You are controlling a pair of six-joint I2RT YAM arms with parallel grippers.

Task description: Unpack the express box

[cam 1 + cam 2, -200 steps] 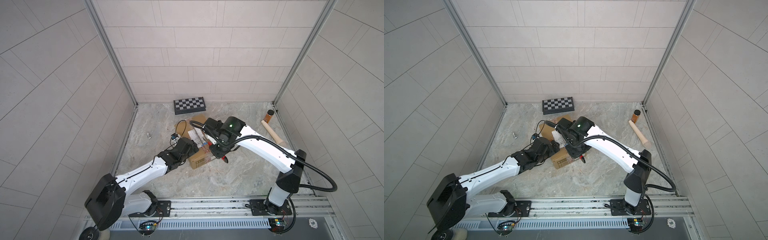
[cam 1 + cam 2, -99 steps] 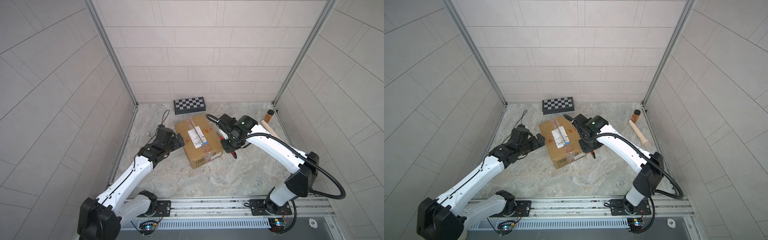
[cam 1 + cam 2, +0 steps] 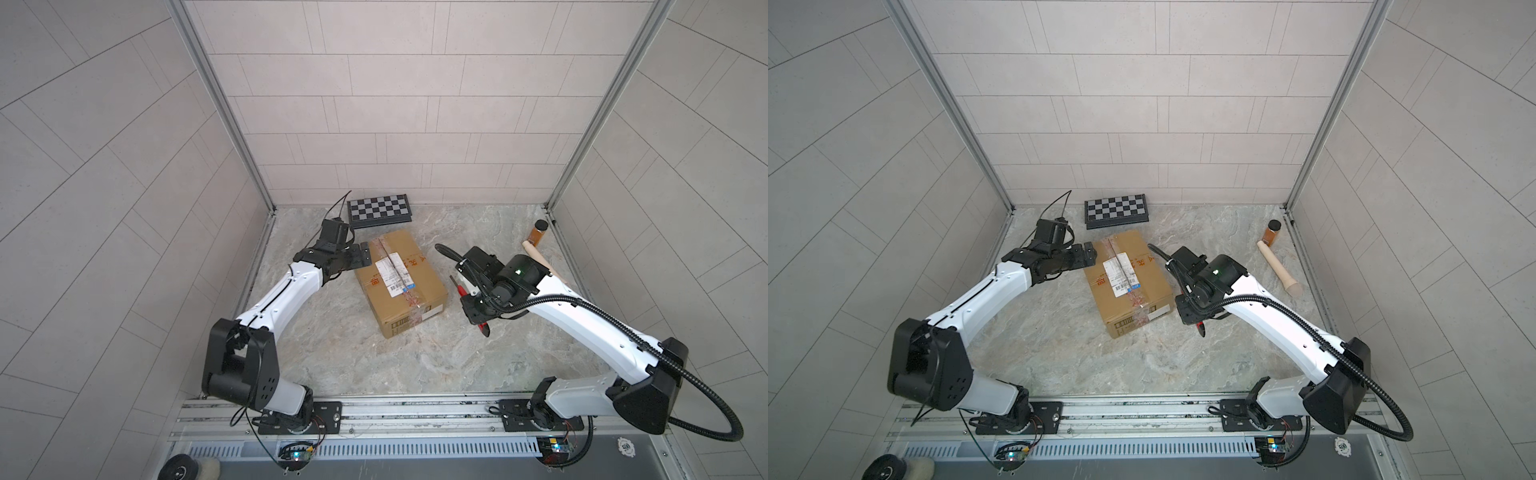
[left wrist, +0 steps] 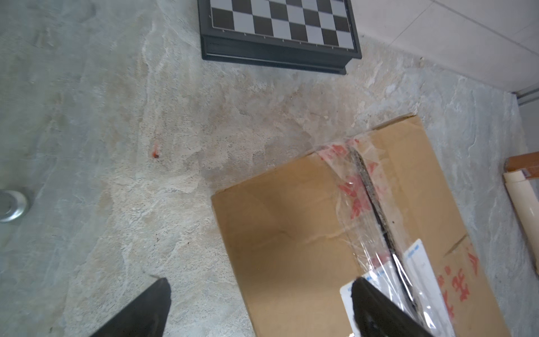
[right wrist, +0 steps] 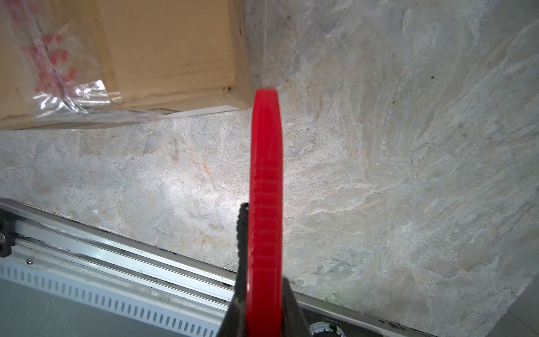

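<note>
Table (image 3: 374,365): grey marbled top, 2 arms reaching in.
Express box (image 3: 401,282): centre of frame in both top views, flat on table, flaps down, dark slit along the taped seam.
Checkered board (image 3: 380,208): above box, by back wall.
Left claw (image 3: 360,258): jaws wide, empty, at box's upper-left edge.
Right claw (image 3: 475,311): pinched on red tool (image 5: 265,175), just right of box.

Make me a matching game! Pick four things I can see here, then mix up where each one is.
Things:
1. brown cardboard express box
2. black-and-white checkered board case
3. pale wooden rolling pin
4. red-handled tool

Places:
A. nearest the tiled back wall
B. clamped in the right gripper
C. middle of the marble tabletop
D. lying beside the brown jar with black lid

Pairs: 1-C, 2-A, 3-D, 4-B
</note>
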